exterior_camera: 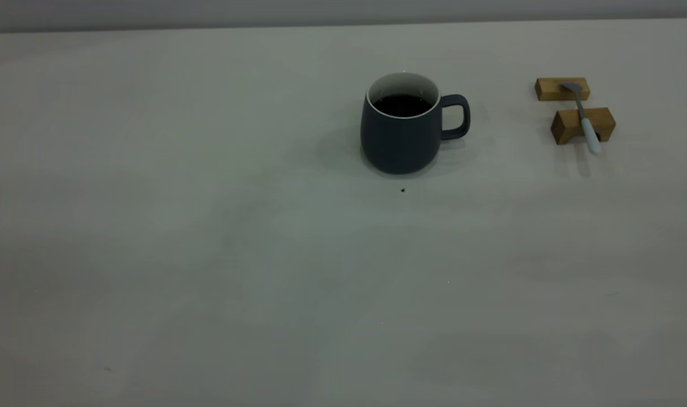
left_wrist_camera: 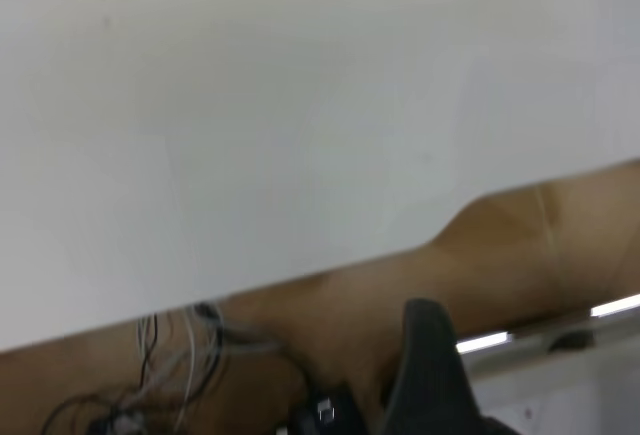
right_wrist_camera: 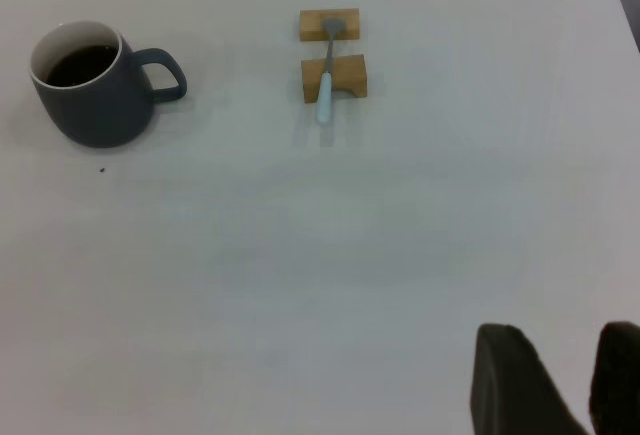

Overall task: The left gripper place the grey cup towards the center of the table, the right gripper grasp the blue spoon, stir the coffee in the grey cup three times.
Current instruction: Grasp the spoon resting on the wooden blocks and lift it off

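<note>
Sitting upright, grey cup: near tabletop centre in ext. view, slightly toward far side, handle pointing to the right arm's side.
Contents: coffee inside cup, dark flat surface, well below the white rim; white inner wall showing above it.
Blue spoon: well apart from cup, on the right; lying across 2 wooden blocks, metal bowl on the far block, pale handle over the near block w/ its tip sticking out past it, off the tabletop.
Count: 1 cup, 1 spoon, 2 blocks, 1 tiny dark speck just in front of cup.
Tabletop: wide bare stretch on left side and all across the near half; clear gap btwn cup and blocks; far edge runs behind cup and blocks.
Right gripper: seen only in right wrist view, hovering above near part of tabletop, far from spoon and cup; 2 dark fingers w/ a narrow gap, holding nothing.
Left gripper: only one dark finger in left wrist view, over tabletop edge, brown floor and cables beyond; spread: can't tell.
</note>
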Controlling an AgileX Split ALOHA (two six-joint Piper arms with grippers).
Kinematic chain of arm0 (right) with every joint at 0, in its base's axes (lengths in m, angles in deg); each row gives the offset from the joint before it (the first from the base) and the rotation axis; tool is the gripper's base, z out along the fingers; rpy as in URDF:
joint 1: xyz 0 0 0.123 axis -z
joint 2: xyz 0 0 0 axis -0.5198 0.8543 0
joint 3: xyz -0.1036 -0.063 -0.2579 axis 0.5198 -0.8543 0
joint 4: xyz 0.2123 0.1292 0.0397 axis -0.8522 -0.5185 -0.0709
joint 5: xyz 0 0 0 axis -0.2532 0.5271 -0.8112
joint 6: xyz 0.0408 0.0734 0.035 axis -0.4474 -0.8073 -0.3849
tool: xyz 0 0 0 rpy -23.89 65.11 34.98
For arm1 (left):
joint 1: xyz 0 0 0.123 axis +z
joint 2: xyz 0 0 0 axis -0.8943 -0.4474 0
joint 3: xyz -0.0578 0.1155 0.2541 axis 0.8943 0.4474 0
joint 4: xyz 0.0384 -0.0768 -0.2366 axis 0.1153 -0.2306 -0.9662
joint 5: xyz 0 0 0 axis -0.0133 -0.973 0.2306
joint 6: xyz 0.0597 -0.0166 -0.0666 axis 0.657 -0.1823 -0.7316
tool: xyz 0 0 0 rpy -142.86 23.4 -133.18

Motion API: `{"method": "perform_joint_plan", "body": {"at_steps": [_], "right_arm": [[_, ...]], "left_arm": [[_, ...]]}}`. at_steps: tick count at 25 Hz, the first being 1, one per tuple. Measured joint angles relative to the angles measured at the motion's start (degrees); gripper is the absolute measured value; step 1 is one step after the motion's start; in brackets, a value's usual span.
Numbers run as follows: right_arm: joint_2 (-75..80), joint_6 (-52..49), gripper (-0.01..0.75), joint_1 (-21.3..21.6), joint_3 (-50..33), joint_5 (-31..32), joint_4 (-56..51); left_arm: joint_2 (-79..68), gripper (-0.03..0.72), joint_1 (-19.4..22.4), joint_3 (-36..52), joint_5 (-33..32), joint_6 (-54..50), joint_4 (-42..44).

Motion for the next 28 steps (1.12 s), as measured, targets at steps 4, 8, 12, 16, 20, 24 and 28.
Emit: {"method": "perform_joint_plan", "body": {"at_steps": [4, 8, 12, 16, 20, 24, 28], "right_arm": [[0.0, 0.0, 0.238, 0.0, 0.0, 0.0, 0.0], [0.0, 0.0, 0.238, 0.0, 0.0, 0.0, 0.0], [0.0, 0.0, 0.238, 0.0, 0.0, 0.0, 0.0], [0.0, 0.0, 0.238, 0.0, 0.0, 0.0, 0.0], [0.0, 0.0, 0.238, 0.0, 0.0, 0.0, 0.0], [0.0, 0.0, 0.238, 0.0, 0.0, 0.0, 0.0], [0.0, 0.0, 0.238, 0.0, 0.0, 0.0, -0.39]], "left_arm": [[3.95, 0.585, 0.23, 0.0, -0.12, -0.1, 0.0], [8.57, 0.585, 5.6, 0.0, -0.25, -0.1, -0.05], [14.42, 0.585, 12.91, 0.0, -0.39, -0.1, -0.05], [19.47, 0.585, 16.95, 0.0, -1.12, -0.1, -0.05], [19.6, 0.585, 17.03, 0.0, -1.25, -0.1, -0.05], [19.6, 0.585, 17.03, 0.0, -1.25, -0.1, -0.05], [19.6, 0.585, 17.03, 0.0, -1.25, -0.1, -0.05]]}}
